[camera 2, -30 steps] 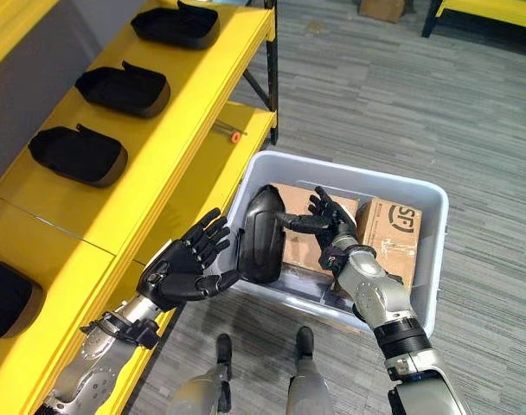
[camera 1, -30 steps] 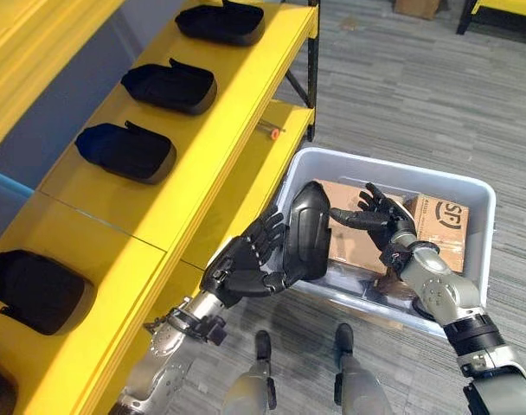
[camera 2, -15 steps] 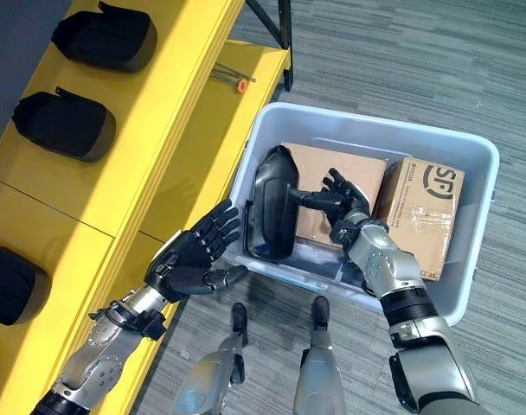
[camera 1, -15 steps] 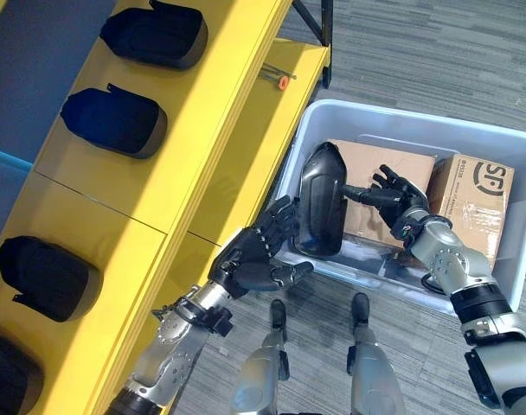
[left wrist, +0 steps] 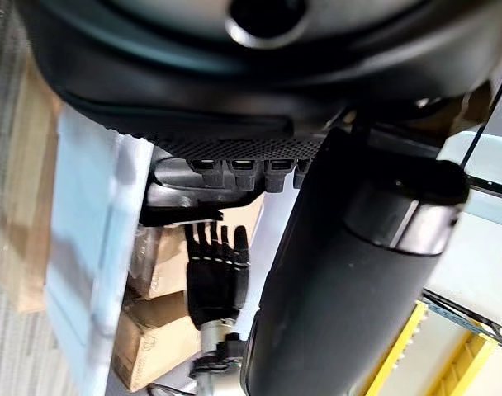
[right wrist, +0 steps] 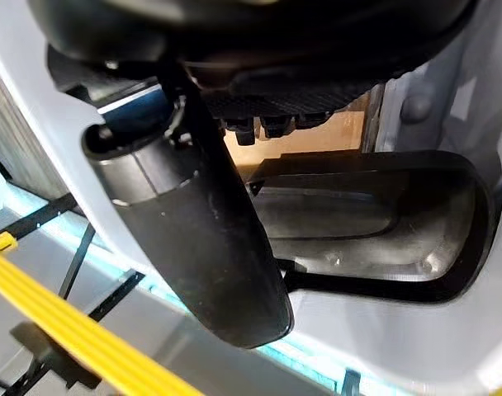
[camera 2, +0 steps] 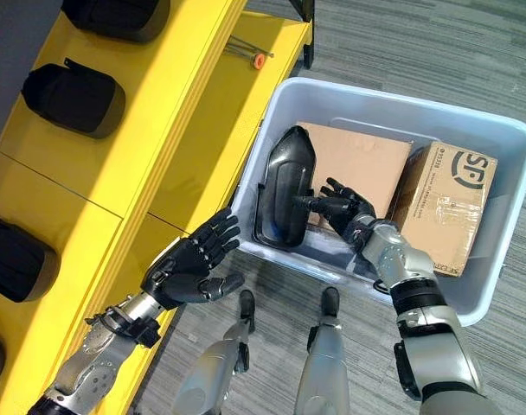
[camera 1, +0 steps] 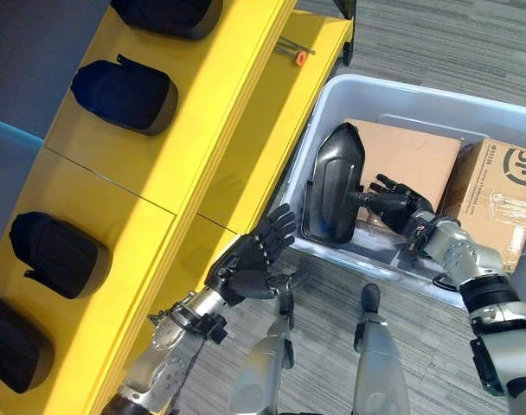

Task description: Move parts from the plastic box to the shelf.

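Right hand [camera 2: 348,210] open beside the black part [camera 2: 283,188] (inside the plastic box [camera 2: 505,186]); left hand [camera 2: 187,264] open.

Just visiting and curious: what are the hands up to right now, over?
Right hand open beside black part in plastic box. Left hand open, waiting beside yellow shelf. Shelf spot ahead looks free. Over.

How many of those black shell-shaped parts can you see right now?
5. Four lie in a row on the yellow shelf. One lies in the grey box by the right hand. The cardboard boxes may hide more.
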Motion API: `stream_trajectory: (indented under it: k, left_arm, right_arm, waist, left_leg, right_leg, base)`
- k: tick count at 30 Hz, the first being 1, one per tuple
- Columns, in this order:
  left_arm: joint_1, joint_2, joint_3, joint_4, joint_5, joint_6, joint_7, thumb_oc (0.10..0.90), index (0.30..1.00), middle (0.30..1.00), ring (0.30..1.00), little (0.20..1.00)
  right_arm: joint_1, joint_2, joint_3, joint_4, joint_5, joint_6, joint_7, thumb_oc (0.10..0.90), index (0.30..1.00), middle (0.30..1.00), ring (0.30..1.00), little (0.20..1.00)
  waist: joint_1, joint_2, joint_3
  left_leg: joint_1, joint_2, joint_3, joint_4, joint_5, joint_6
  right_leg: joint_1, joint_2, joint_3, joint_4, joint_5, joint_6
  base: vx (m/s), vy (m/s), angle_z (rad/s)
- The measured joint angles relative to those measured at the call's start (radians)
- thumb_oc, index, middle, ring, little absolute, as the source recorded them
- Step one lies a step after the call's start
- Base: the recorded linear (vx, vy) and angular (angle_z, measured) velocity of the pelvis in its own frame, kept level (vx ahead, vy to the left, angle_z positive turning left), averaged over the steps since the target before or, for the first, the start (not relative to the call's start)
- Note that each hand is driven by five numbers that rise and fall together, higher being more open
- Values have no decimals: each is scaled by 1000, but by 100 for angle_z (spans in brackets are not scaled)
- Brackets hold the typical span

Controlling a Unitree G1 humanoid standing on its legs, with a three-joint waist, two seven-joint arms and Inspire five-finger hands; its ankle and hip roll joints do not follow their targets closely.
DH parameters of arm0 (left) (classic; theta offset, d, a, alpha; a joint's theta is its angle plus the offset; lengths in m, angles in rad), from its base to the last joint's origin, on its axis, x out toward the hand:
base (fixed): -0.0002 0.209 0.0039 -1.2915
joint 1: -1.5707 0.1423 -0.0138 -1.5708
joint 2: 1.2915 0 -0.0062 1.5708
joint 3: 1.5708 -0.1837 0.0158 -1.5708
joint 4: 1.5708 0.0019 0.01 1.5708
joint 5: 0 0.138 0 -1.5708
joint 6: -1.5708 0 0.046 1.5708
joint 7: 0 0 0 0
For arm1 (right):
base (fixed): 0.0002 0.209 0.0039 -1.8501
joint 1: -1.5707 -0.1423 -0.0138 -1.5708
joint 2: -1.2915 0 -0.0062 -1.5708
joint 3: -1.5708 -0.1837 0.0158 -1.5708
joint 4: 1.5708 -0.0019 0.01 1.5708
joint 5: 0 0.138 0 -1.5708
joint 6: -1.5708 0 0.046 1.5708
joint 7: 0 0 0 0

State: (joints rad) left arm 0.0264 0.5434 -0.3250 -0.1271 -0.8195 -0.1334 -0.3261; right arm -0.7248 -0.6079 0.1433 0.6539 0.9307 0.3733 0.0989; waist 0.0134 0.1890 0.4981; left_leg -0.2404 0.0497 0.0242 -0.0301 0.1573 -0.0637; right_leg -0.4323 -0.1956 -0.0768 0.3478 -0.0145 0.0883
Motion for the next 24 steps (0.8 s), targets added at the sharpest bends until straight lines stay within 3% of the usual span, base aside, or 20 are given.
stream_trajectory:
  k: [2,10,24]
  left_arm:
    - [0,2,0,0,-1,-1,-31,900,1000,1000,1000,1000]
    - [20,36,6,-4,-1,-7,-79,900,1000,1000,1000,1000]
    - [47,68,12,-10,-38,-23,-123,900,1000,1000,1000,1000]
  right_arm:
    - [-35,-1,7,74,7,14,82,900,1000,1000,1000,1000]
    - [-70,-25,40,153,11,30,223,900,1000,1000,1000,1000]
    - [-136,-31,40,223,0,23,243,900,1000,1000,1000,1000]
  waist:
    - [14,0,0]
    - [23,1,0]
    - [46,2,-1]
  left_leg:
    - [-21,0,0,11,1,-2]
    - [-44,1,-6,24,8,-11]
    - [-107,1,-25,49,9,-13]
  right_leg:
    - [-36,-3,0,41,-16,-8]
    - [-84,-9,-4,118,-49,-27]
    - [-183,-16,2,218,-93,-59]
  base:
    - [-17,-35,3]
    - [-8,-20,4]
    - [-3,-11,3]
